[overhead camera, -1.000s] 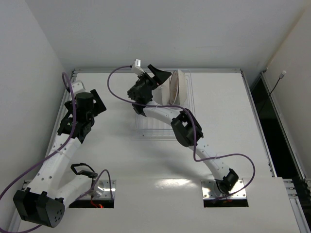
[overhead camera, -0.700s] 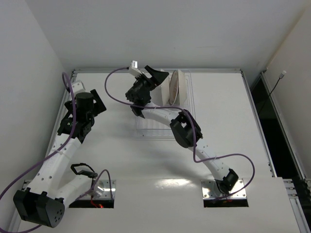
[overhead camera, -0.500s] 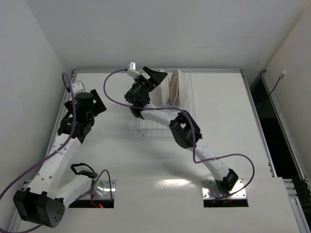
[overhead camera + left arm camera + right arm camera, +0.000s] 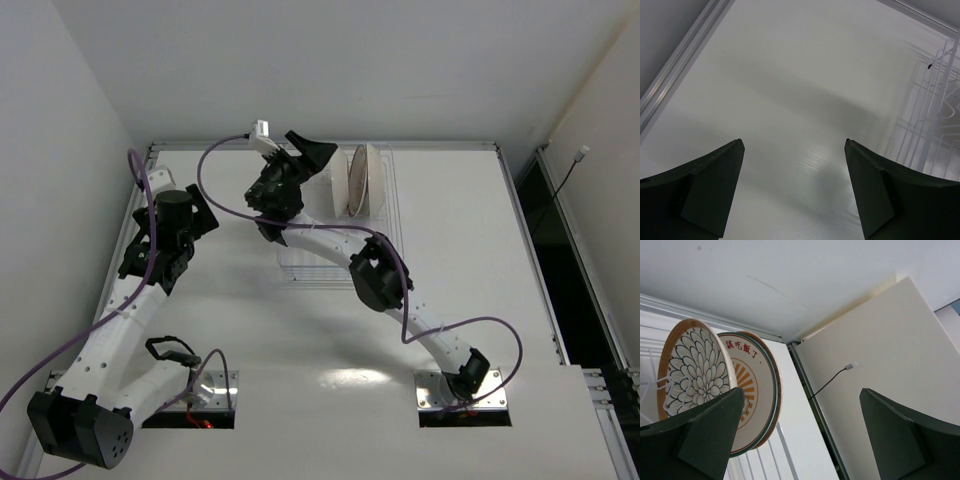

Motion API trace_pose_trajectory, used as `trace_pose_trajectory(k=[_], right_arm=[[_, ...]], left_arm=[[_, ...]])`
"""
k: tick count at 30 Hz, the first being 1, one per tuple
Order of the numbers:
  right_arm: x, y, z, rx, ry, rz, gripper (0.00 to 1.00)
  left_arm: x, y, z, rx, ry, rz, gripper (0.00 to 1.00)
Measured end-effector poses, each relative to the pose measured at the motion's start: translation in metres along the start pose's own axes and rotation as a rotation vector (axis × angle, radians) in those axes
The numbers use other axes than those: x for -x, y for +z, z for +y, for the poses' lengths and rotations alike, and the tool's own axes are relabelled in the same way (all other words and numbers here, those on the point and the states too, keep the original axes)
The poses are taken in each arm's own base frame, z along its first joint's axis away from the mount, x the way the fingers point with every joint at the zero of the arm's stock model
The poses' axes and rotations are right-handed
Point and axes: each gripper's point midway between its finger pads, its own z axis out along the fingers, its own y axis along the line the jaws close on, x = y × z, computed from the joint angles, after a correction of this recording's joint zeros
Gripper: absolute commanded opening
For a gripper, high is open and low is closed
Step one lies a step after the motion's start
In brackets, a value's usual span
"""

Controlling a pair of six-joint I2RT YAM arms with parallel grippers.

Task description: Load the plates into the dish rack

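Top external: seeing dish rack [image 4: 312,265] at far middle of table [image 4: 470,280], plates [image 4: 360,182] standing on edge in its far right part. Can make out two there: brown-rimmed plate [image 4: 351,180] on the left, dark-green-rimmed plate [image 4: 373,180] just beside it on the right, faces close together. Cannot tell whether a third sits behind them. Same in right wrist view: brown-rimmed plate [image 4: 692,367] with white petal pattern in front, partly covering dark-green-rimmed plate [image 4: 757,390] with orange sunburst and red characters near its rim, both upright with white rack wire crossing the low left edge. Right gripper [image 4: 318,155] up over the rack's far left part, just left of the plates and clear of them, jaws spread wide, nothing between them; from its own camera [image 4: 802,390] only plates and wall showing in the gap. Left gripper [image 4: 200,215] over bare table, well left of the rack, jaws apart, holding nothing; from left wrist [image 4: 793,142] only tabletop in the gap, rack wires [image 4: 935,100] at the right edge.
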Motion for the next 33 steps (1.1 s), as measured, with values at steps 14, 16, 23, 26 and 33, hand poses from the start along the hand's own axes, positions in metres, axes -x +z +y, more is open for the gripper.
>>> trace_pose_trajectory(k=[14,16,23,26,33], right_arm=[[0.016,0.02,-0.167,-0.044,0.233,0.026,0.99],[0.006,0.028,-0.206,-0.066,0.276,0.04,0.99],[-0.053,0.052,-0.226,-0.115,0.161,0.094,0.99],[-0.064,0.062,-0.21,-0.121,0.091,0.118,0.99],[-0.082,0.075,-0.218,-0.159,0.181,0.136,0.99]], left_arm=[[0.0,0.0,0.002,0.009,0.001,-0.001,0.8],[0.0,0.0,0.002,0.008,0.001,-0.001,0.81],[0.001,-0.001,0.002,0.006,0.0,-0.003,0.81],[0.001,-0.001,0.002,0.005,0.0,-0.003,0.81],[0.002,-0.003,0.001,-0.005,-0.006,-0.008,0.81]])
